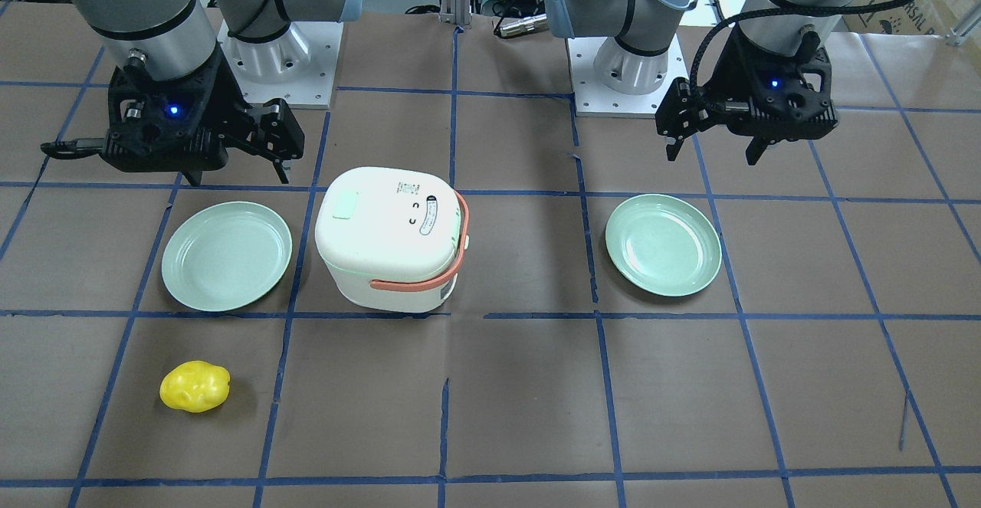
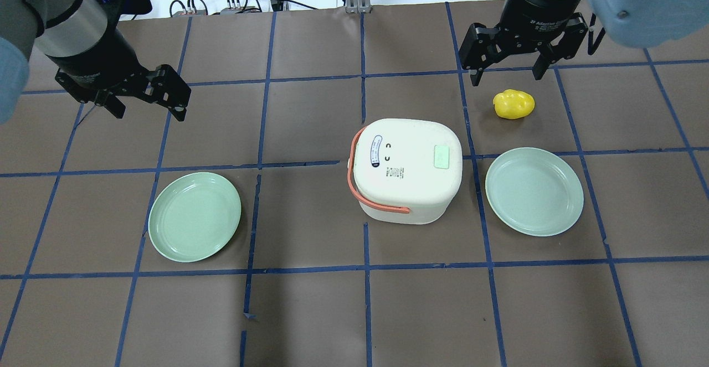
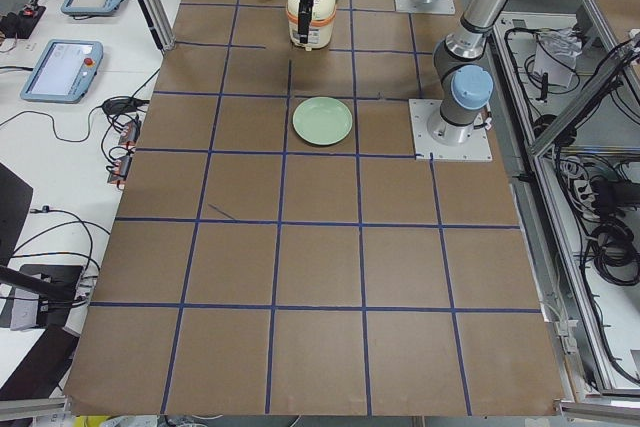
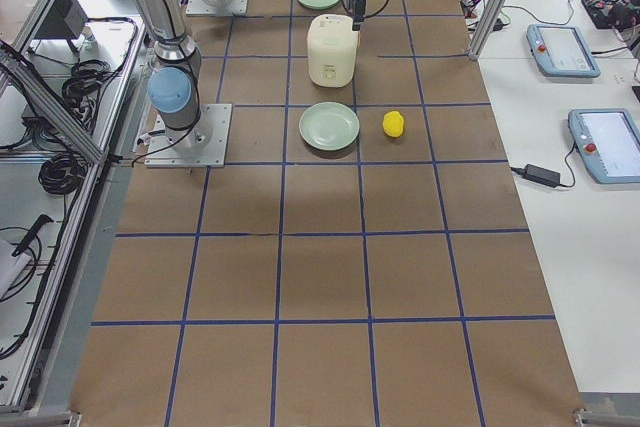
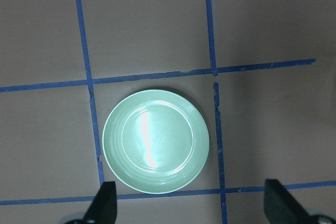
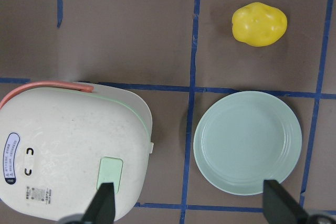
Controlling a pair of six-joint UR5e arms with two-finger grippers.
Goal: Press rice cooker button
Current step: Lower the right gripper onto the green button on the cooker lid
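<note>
1. Right fingers (image 1: pixel 277 134) are hanging spread, empty, near the rice cooker (image 1: pixel 391 240); left fingers (image 1: pixel 678 119), equally spread, are idling well apart.
2. Overhead, the cooker is sitting nearer the right pair.
3. Right wrist: its green button (image 6: pixel 110 174) is lying just beside one fingertip (image 6: pixel 103 204), suiting a press.

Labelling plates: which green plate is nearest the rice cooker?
The right plate, on the robot's right near the yellow object; the left plate lies farther away.

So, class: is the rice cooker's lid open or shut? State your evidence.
Shut. On the rice cooker the lid sits flush with the body; no inner pot shows.
</note>
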